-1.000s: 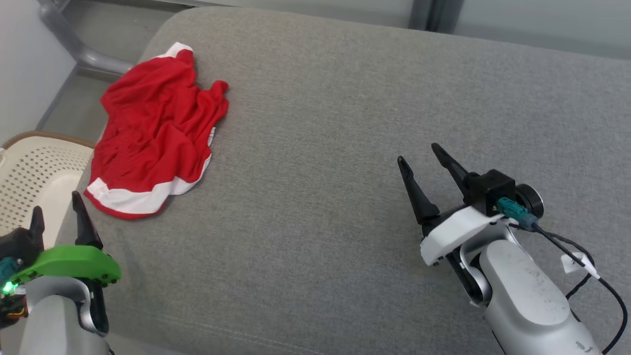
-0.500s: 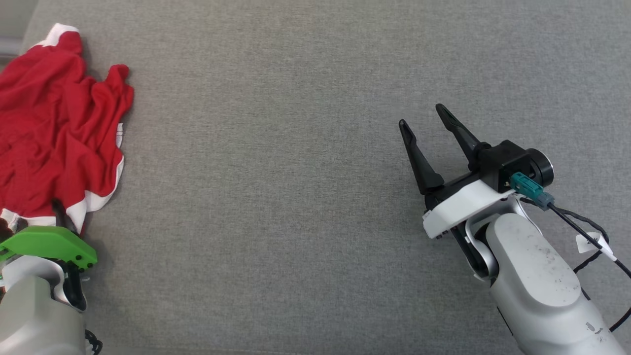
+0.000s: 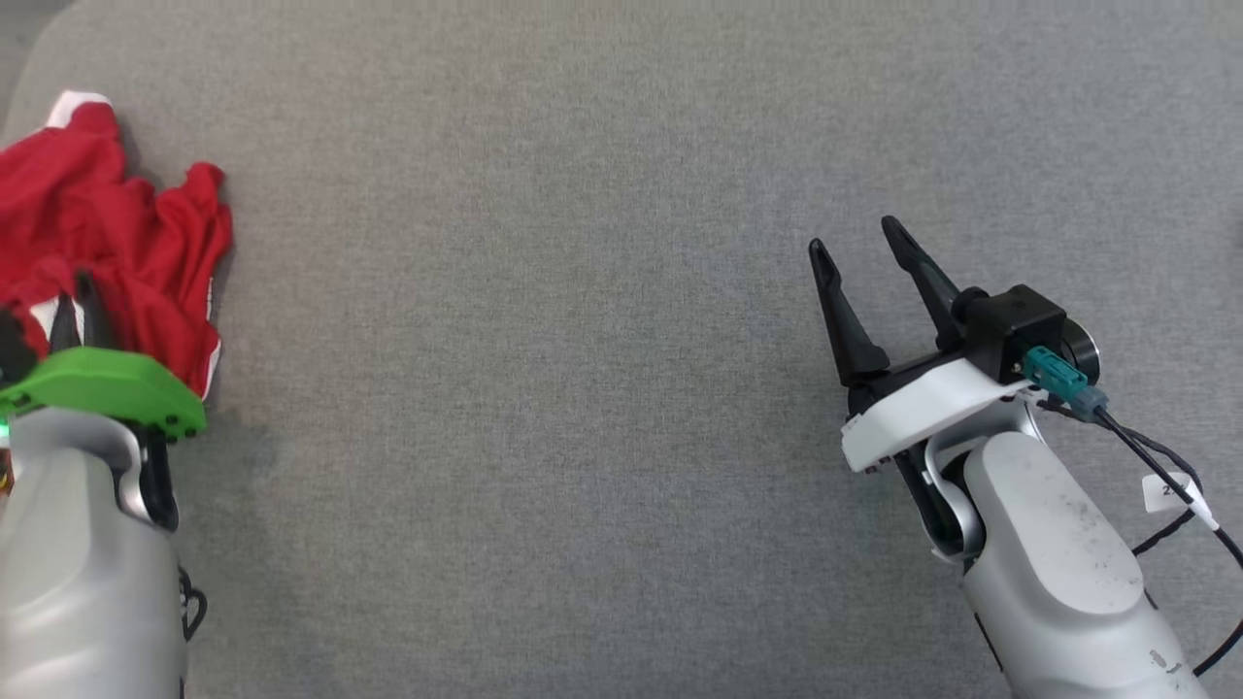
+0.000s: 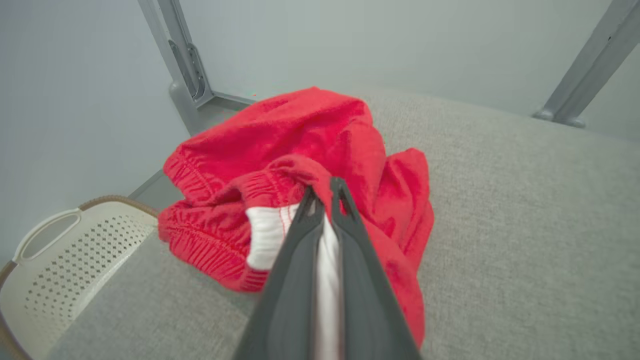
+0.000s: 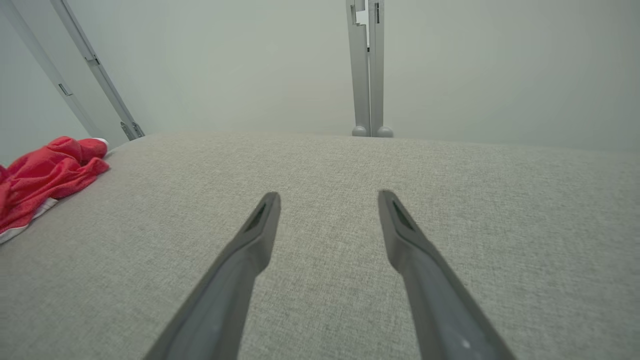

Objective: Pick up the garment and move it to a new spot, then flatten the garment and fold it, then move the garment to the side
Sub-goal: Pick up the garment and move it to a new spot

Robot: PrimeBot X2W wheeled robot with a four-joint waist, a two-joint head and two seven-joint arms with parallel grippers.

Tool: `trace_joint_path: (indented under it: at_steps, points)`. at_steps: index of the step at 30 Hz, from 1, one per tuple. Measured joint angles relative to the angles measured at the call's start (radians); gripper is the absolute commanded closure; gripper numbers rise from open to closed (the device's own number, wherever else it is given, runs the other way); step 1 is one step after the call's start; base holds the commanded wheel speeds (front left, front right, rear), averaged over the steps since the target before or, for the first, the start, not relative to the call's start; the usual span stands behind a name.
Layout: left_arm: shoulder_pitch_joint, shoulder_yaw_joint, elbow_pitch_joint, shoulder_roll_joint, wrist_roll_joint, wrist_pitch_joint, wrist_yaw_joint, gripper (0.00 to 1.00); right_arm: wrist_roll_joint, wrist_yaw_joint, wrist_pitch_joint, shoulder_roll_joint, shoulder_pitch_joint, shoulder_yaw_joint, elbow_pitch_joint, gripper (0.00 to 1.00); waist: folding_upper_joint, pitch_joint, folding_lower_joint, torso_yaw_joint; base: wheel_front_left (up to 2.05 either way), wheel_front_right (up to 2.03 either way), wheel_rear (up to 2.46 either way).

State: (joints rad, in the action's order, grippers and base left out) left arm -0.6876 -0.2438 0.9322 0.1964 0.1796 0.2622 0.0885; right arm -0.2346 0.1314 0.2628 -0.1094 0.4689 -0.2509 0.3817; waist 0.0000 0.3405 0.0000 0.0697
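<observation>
Head view: a wide grey cushion (image 3: 583,437) of coarse woven cloth lies under both my arms. The red shorts (image 3: 146,243), a soft crumpled knit with white trim and a gathered elastic band, are bunched at and just beyond my left gripper (image 3: 83,316). They sit well apart from my right gripper (image 3: 854,237), across a long stretch of the cushion.

In the left wrist view my left fingers are pressed together on a white-edged fold of the shorts. The fold is pinched between them, and red cloth is heaped past the tips. Below and to the left of those fingers, off the cushion's edge, stands a cream plastic basket (image 4: 75,240). It has rows of small holes, a slot handle and a brown rim; I cannot tell what it holds.

My right fingers are spread wide over the cushion, holding nothing. Behind that wrist a small white tag (image 3: 1165,490) hangs on a black cable (image 3: 1126,442), its marking too small to read.
</observation>
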Motion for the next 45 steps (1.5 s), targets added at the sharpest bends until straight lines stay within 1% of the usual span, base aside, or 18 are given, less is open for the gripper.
trace_joint_path:
  at_steps: [3,6,9,14,17,19,21,25,27,30,32,34,35,36,37,40,41,45]
  points:
    - [0.006,0.032,-0.086,-0.034,-0.018,0.000,0.011,1.00,-0.002,0.000,0.000,0.018,-0.016,0.014,0.004,0.00,0.0000,-0.033,0.0000,-0.008,0.00,0.00,0.00]
    - [0.017,0.073,-0.133,-0.073,-0.035,0.000,0.026,1.00,-0.007,0.000,0.000,0.031,-0.037,0.023,0.008,0.00,0.0000,-0.066,0.0000,-0.024,0.00,0.00,0.00]
    - [0.032,0.109,-0.160,-0.093,-0.038,0.000,0.032,1.00,-0.009,0.000,0.000,0.042,-0.055,0.024,0.012,0.00,0.0000,-0.091,0.0000,-0.054,0.00,0.00,0.00]
    - [0.063,0.206,-0.183,-0.134,-0.019,0.000,0.039,1.00,-0.012,0.000,0.000,0.051,-0.089,0.037,0.020,0.00,0.0000,-0.128,0.0000,-0.125,0.00,0.00,0.00]
    - [0.080,0.296,-0.209,-0.144,0.033,0.000,0.039,1.00,-0.012,0.000,0.000,0.052,-0.101,0.049,0.027,0.00,0.0000,-0.147,0.0000,-0.171,0.00,0.00,0.00]
    - [0.086,0.384,-0.236,-0.145,0.098,0.000,0.039,1.00,-0.012,0.000,0.000,0.053,-0.110,0.054,0.030,0.00,0.0000,-0.158,0.0000,-0.202,0.00,0.00,0.00]
    - [0.097,0.495,-0.262,-0.145,0.169,0.000,0.040,1.00,-0.012,0.000,0.000,0.055,-0.120,0.063,0.033,0.00,0.0000,-0.169,0.0000,-0.237,0.00,0.00,0.00]
    - [0.104,0.666,-0.297,-0.149,0.260,0.000,0.040,1.00,-0.010,0.000,0.000,0.056,-0.132,0.068,0.035,0.00,0.0000,-0.187,0.0000,-0.299,0.00,0.00,0.00]
    - [0.106,0.738,-0.319,-0.148,0.299,0.000,0.033,1.00,-0.010,0.000,0.000,0.057,-0.136,0.068,0.038,0.00,0.0000,-0.196,0.0000,-0.327,0.00,0.00,0.00]
    - [0.116,0.839,-0.353,-0.149,0.361,0.000,0.006,1.00,-0.011,0.000,0.000,0.057,-0.138,0.068,0.040,0.00,0.0000,-0.208,0.0000,-0.365,0.00,0.00,0.00]
    - [0.121,0.893,-0.368,-0.149,0.385,0.000,-0.021,1.00,-0.011,0.000,0.000,0.057,-0.141,0.069,0.041,0.00,0.0001,-0.216,-0.0001,-0.386,0.00,0.00,0.00]
    - [0.122,0.916,-0.372,-0.149,0.391,0.000,-0.053,1.00,-0.011,0.000,0.000,0.057,-0.146,0.073,0.041,0.00,0.0000,-0.222,0.0000,-0.400,0.00,0.00,0.00]
    - [0.124,0.920,-0.371,-0.150,0.388,0.000,-0.072,0.73,-0.010,0.000,0.000,0.057,-0.150,0.079,0.041,0.00,0.0000,-0.226,-0.0001,-0.403,0.00,0.00,0.00]
    - [0.126,0.917,-0.371,-0.150,0.385,0.000,-0.084,0.15,-0.010,0.000,0.000,0.057,-0.153,0.084,0.041,0.00,0.0000,-0.229,0.0000,-0.404,0.00,0.00,0.00]
    - [0.131,0.909,-0.370,-0.150,0.375,0.000,-0.099,0.00,-0.011,0.000,0.000,0.057,-0.156,0.089,0.041,0.00,0.0000,-0.230,0.0000,-0.402,0.00,0.00,0.00]
    - [0.170,0.851,-0.368,-0.150,0.346,0.000,-0.127,0.00,-0.012,0.000,0.000,0.058,-0.162,0.096,0.037,0.00,0.0000,-0.235,0.0000,-0.385,0.00,0.00,0.00]
    - [0.189,0.826,-0.366,-0.150,0.320,0.000,-0.135,0.00,-0.012,0.000,0.000,0.058,-0.167,0.099,0.035,0.00,0.0000,-0.238,-0.0001,-0.376,0.00,0.00,0.00]
    - [0.285,0.706,-0.387,-0.135,0.252,0.000,-0.160,0.00,-0.012,0.000,0.000,0.058,-0.189,0.113,0.034,0.00,0.0000,-0.255,-0.0001,-0.336,0.00,0.00,0.00]
